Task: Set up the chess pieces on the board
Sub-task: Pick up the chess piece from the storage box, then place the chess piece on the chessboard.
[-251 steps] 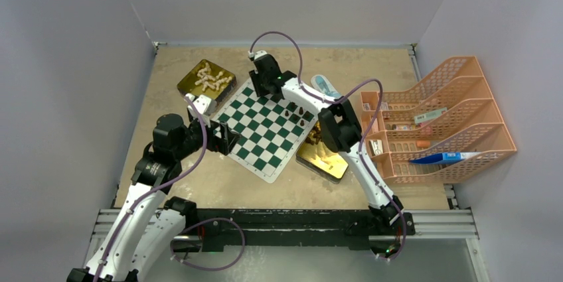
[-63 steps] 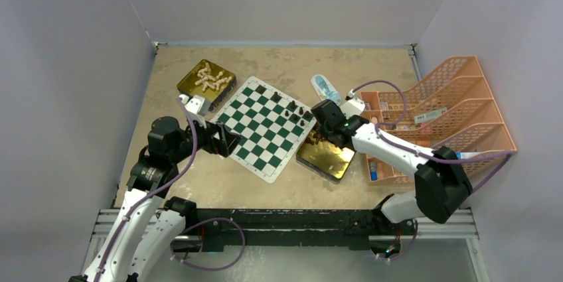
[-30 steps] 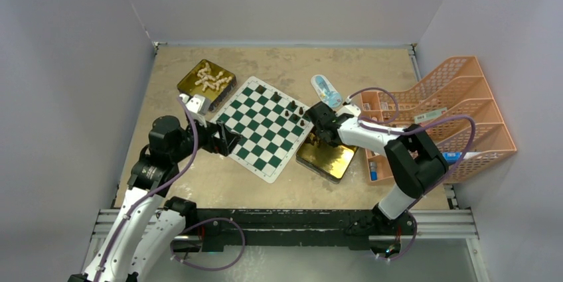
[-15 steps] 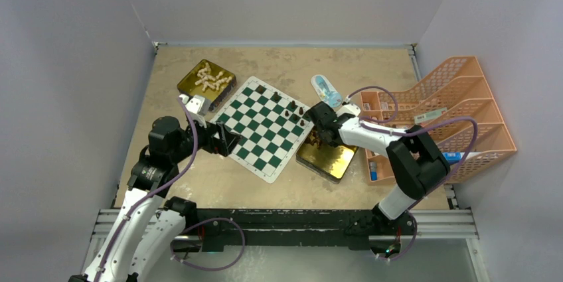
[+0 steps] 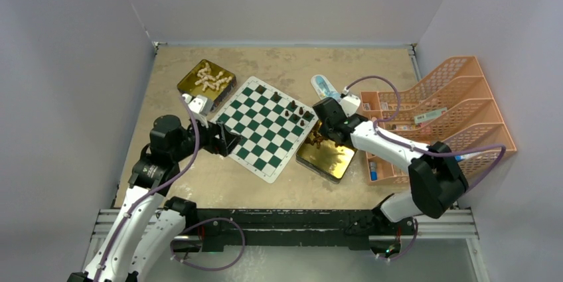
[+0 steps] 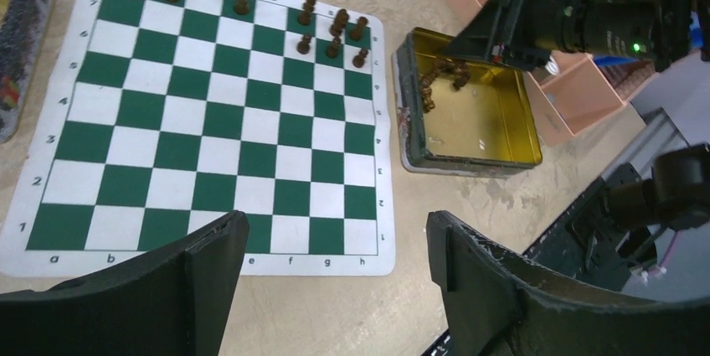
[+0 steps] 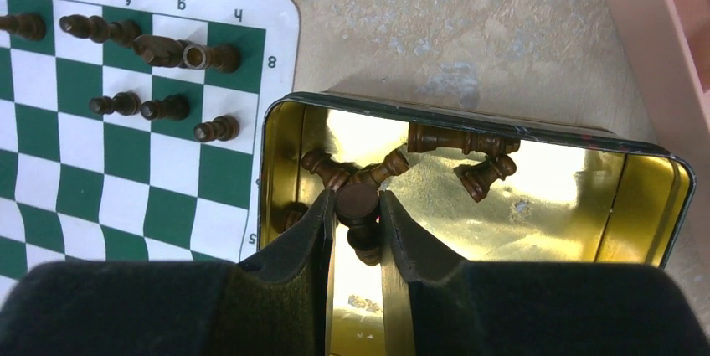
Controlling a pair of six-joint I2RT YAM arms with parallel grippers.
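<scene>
**Beige bench, one dark piece gripped beside the board**

Beige bench (image 5: 292, 70) carries the board (image 5: 262, 129), lying askew; several dark brown chess pieces (image 6: 335, 33) stand along the board's right edge. A gold tin (image 7: 645, 205) lies just beside the board's right corner, with loose dark pieces inside. Above it, the right end effector (image 7: 358, 214) is clamped on one dark brown piece (image 7: 358, 203). The left end effector (image 6: 335, 239) hangs at the board's opposite edge, fingers apart, holding nothing. Cream pieces (image 5: 211, 77) fill a second tin (image 5: 188, 87) near the board's far-left corner.

Your beige table (image 5: 279, 63) and its load.
On it you see the board (image 5: 262, 129), the left gold tin (image 5: 191, 85), the right gold tin (image 5: 330, 160), a blue packet (image 5: 324, 87) and an orange rack (image 5: 458, 96).
</scene>
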